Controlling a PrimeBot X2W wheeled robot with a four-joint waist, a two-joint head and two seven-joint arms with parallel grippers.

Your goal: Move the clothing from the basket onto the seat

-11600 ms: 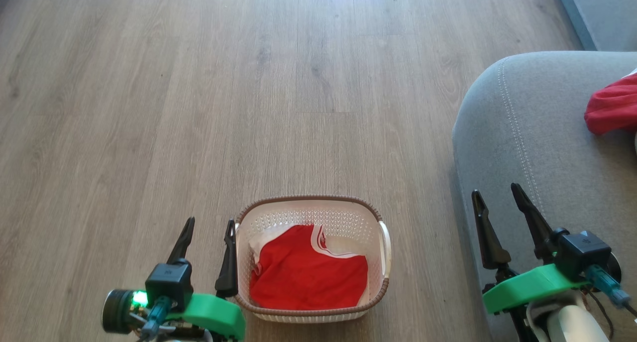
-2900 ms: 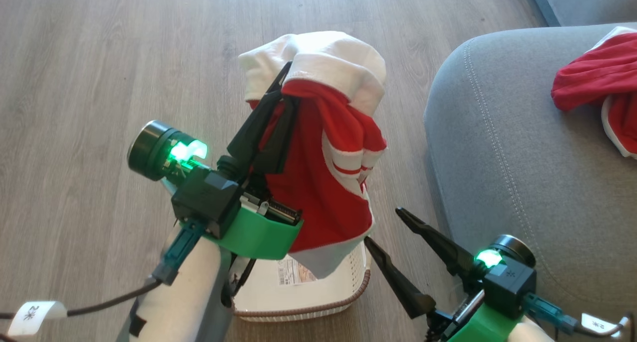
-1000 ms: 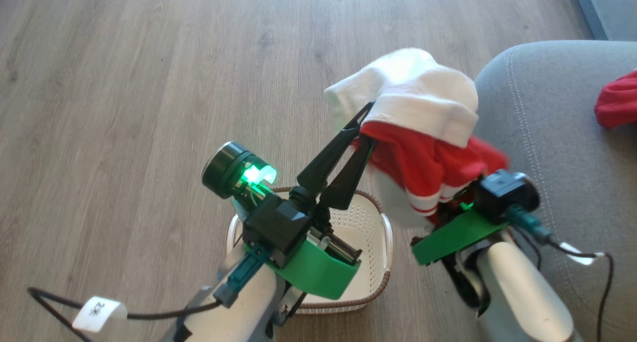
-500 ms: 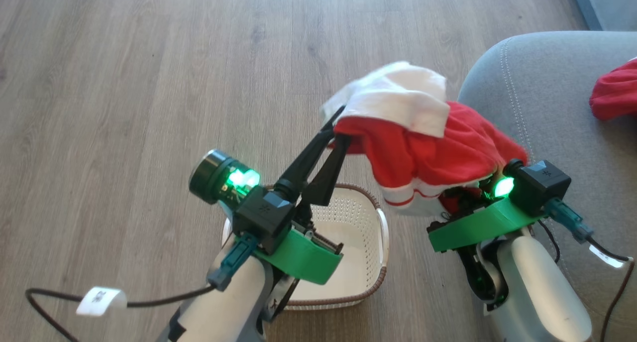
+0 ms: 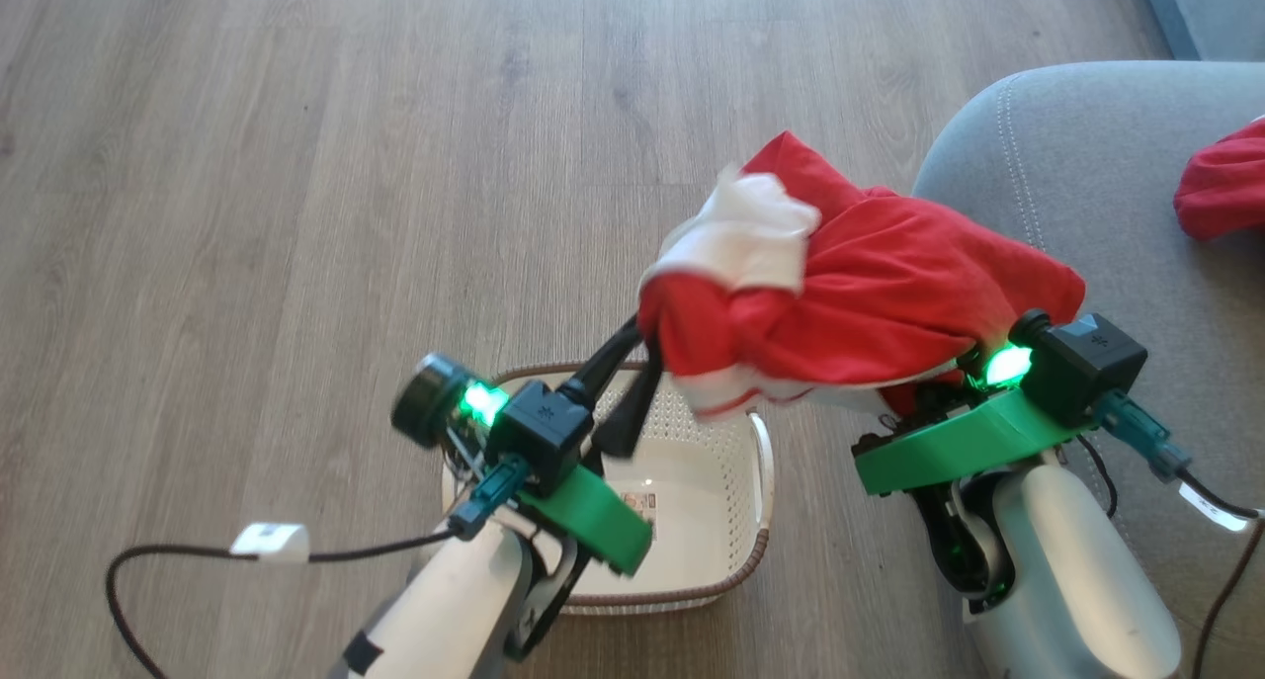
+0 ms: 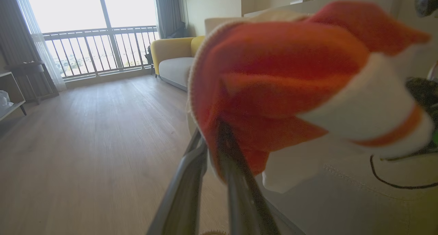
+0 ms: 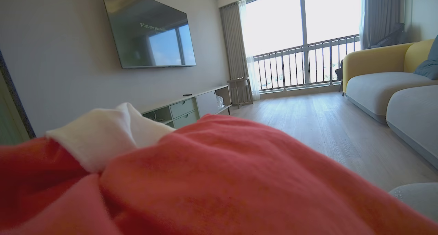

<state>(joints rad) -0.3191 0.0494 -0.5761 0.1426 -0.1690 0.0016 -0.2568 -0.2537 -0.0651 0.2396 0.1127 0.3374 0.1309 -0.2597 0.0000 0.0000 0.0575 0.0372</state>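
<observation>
Looking down from the head: a soft bright red fabric garment (image 5: 870,284) with white trim and white lining, bunched up and slung in the air between two arms. Hangs above the wooden plank floor (image 5: 296,214), over the right-hand edge of a small rounded rectangular cream plastic laundry basket (image 5: 736,560) with perforated walls and a brown woven-look rim. Reaches as far as the rounded corner of a large grey upholstered seat (image 5: 1117,234) with a pale stitched seam. Held clear above the basket; impossible to tell whether touching the seat.

At the garment's left end, the left gripper (image 5: 647,348): two long dark fingers nearly together, tips tucked under the red hem and nipping a fold of it. Same grip in the left wrist view, with both fingers (image 6: 236,187) meeting at the cloth's lower edge, red and white fabric ballooning just above and beyond the tips, grey upholstery close below.

At the garment's right end, the right gripper (image 5: 964,368): closed on the cloth, fingers buried beneath it, gathered fabric running down to the black housing and green bracket. In the right wrist view, red and white folds heaped across the lower half, covering the fingers.

On the basket's floor, a label sticker (image 5: 637,506). At the seat's far right, well apart from the held piece, a second red garment (image 5: 1221,195).
</observation>
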